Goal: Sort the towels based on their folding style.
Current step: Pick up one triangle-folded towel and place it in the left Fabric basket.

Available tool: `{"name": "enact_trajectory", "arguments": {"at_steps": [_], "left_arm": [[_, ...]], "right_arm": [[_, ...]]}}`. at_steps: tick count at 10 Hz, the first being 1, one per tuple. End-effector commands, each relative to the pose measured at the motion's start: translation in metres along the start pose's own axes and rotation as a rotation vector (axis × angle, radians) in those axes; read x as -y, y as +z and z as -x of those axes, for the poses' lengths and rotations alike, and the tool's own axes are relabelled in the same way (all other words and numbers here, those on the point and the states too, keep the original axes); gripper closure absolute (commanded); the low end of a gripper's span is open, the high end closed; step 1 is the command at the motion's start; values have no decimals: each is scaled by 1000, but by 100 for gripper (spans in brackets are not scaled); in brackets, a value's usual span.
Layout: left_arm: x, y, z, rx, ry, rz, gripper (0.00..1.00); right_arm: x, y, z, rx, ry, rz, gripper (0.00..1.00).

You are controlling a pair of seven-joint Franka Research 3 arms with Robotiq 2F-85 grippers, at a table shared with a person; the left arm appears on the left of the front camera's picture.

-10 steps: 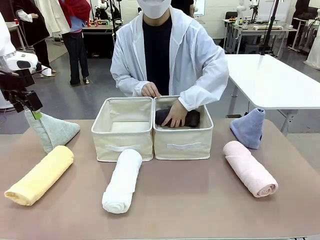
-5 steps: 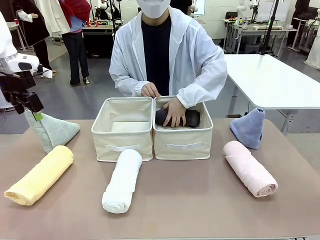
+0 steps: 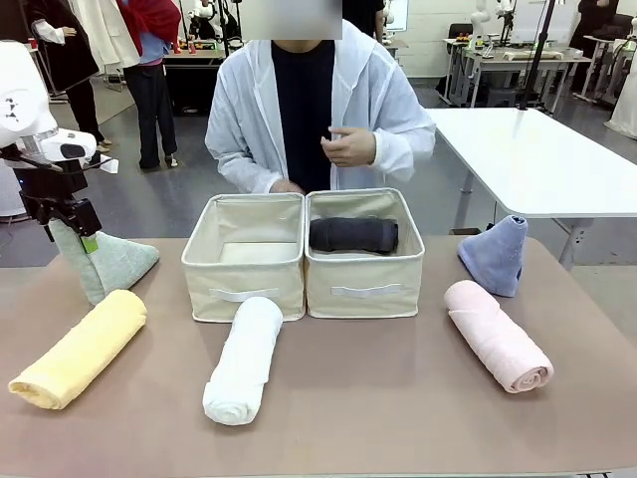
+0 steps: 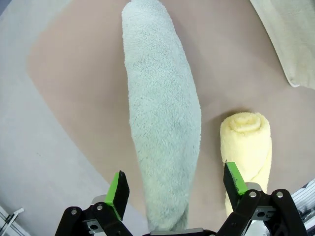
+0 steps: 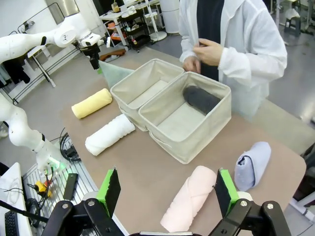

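At the front view's left edge, the left pincer [image 3: 86, 243] hangs spread above the pale mint cone towel [image 3: 117, 264]; best lower it centred on the peak before pinching.

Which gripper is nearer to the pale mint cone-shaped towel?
Left. The left gripper hangs open directly over the mint cone towel, at its tip. The right gripper, also open, is high off toward the table's near right side, far across from it.
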State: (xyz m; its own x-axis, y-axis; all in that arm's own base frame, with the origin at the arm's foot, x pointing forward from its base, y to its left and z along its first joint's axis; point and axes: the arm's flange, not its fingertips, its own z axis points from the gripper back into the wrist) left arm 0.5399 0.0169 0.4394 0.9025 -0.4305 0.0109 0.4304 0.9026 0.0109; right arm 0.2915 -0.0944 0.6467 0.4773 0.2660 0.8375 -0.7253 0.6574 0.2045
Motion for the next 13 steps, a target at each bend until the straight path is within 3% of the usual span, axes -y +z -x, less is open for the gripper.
{"name": "enact_trajectory", "arguments": {"at_steps": [1, 2, 3, 4, 5, 6, 8, 9, 10, 13], "left_arm": [[-2, 1, -6, -15, 19, -21, 0], [-2, 1, -6, -14, 14, -23, 0], [-1, 4, -5, -1, 6, -22, 12], [-1, 5, -4, -7, 2, -25, 57], [-1, 6, -3, -10, -2, -26, 69], [-1, 6, -2, -15, -9, -25, 100], [0, 5, -1, -25, -15, -31, 100], [0, 6, -1, -26, -15, -31, 92], [0, 7, 0, -29, -19, -32, 100], [-1, 12, 2, -25, -12, -29, 100]], "right_arm": [[1, -2, 0, 19, 12, -17, 0], [1, -2, 0, 19, 12, -17, 0], [1, -2, 0, 19, 12, -17, 0], [1, -2, 0, 19, 12, -17, 0], [1, -2, 0, 19, 12, -17, 0], [1, -2, 0, 19, 12, -17, 0], [1, -2, 0, 19, 12, -17, 0], [1, -2, 0, 19, 12, -17, 0], [1, -2, 0, 19, 12, -17, 0], [1, -2, 0, 19, 12, -17, 0]]}}
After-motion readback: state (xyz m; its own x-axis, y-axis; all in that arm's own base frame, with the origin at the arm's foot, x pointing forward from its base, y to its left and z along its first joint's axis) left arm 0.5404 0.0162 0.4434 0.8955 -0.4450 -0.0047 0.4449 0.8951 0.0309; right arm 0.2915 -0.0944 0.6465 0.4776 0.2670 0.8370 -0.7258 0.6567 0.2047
